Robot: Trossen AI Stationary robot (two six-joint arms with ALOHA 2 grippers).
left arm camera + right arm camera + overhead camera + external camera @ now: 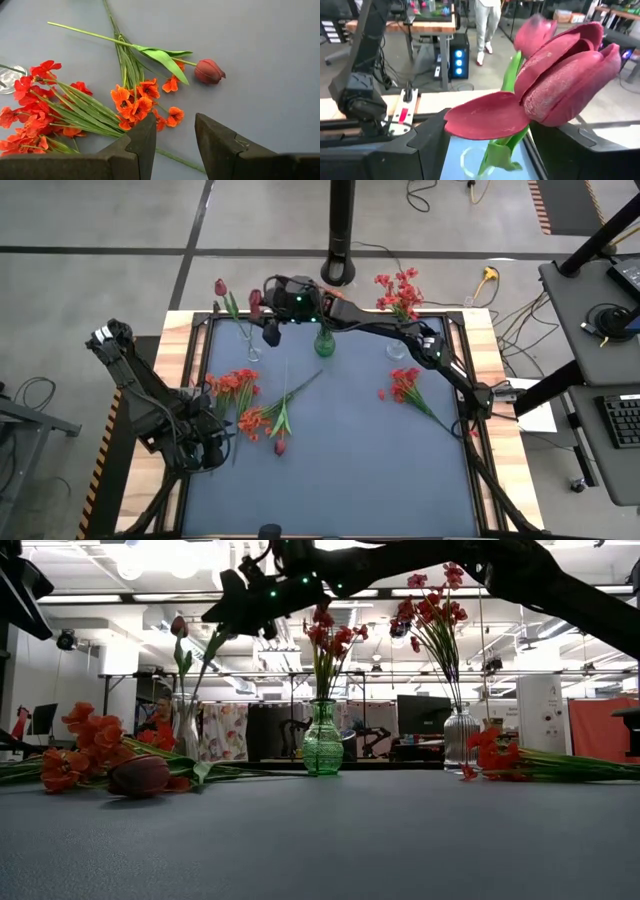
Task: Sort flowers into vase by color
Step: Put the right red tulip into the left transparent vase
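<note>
Right claw point(268, 315) open around a maroon tulip point(560, 75), over the clear vase point(250, 350) at the counter's far left. Left claw point(172, 132) open, empty, near loose orange flowers point(140, 102) on the counter point(350, 460).

Blue-grey table point(340, 470) — loose flowers point(262, 418), three vases point(324, 345).

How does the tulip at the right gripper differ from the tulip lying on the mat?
The upright tulip stands in the clear vase at the table's far left, between the right gripper's open fingers; the loose tulip lies flat on the mat, touched by nothing. The upright one's petals are spread open; the loose one is a closed bud. The upright one stands near another tulip in that vase; the loose one lies among orange flowers. Both are dark maroon on green stems.
</note>
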